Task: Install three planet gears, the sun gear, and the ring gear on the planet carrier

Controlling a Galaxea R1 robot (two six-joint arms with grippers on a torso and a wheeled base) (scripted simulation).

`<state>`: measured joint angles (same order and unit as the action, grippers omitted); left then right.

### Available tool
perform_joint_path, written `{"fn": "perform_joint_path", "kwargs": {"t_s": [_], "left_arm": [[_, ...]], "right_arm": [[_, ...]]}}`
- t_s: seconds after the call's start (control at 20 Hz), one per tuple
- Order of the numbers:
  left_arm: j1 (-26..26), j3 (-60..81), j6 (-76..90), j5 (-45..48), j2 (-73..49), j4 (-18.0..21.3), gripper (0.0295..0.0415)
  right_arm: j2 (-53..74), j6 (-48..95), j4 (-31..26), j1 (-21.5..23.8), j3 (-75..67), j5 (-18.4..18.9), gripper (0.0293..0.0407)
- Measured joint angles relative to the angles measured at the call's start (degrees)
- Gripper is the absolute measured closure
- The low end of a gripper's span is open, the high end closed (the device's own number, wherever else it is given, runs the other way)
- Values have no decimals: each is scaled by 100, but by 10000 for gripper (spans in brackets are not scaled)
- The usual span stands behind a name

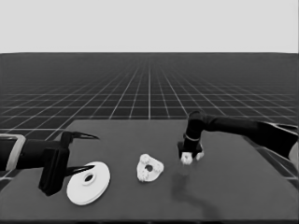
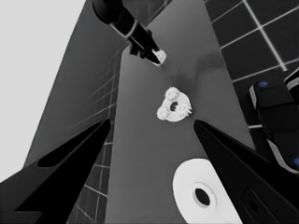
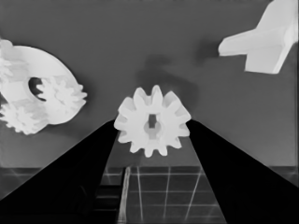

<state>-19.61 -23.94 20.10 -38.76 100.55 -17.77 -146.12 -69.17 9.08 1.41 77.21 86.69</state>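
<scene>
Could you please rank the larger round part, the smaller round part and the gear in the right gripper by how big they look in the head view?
1. The larger round part.
2. The smaller round part, carrying gears.
3. The gear in the right gripper, lifted off the table, so nearness may skew it slightly.

No writing, label, brand, number or sign can be read on anything in these views.
</scene>
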Motion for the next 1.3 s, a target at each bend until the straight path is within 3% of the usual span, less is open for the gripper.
{"fn": "perform_joint_path", "kwargs": {"t_s": [0.1, 0.2, 0.35, 0.6, 0.7, 0.8, 1.3], "left_arm": [[0, 0, 0, 0, 0, 0, 326], [0, 0, 0, 0, 0, 0, 326], [0, 0, 0, 0, 0, 0, 326], [0, 0, 0, 0, 0, 0, 326], [0, 0, 0, 0, 0, 0, 326], [0, 0, 0, 0, 0, 0, 326], [0, 0, 0, 0, 0, 0, 326]], "right_arm": [[0, 0, -12, 10, 0, 4, 390], [-1731, -1051, 25, 25, 800, 171, 390], [-2779, -1006, 10, 28, 1757, 161, 390], [-3012, -933, 7, 28, 2072, 151, 390], [-3081, -783, 452, -433, 2316, 26, 390], [-3115, -709, 599, -598, 2440, -33, 390], [-3128, -835, 672, -731, 2511, -66, 390]]}}
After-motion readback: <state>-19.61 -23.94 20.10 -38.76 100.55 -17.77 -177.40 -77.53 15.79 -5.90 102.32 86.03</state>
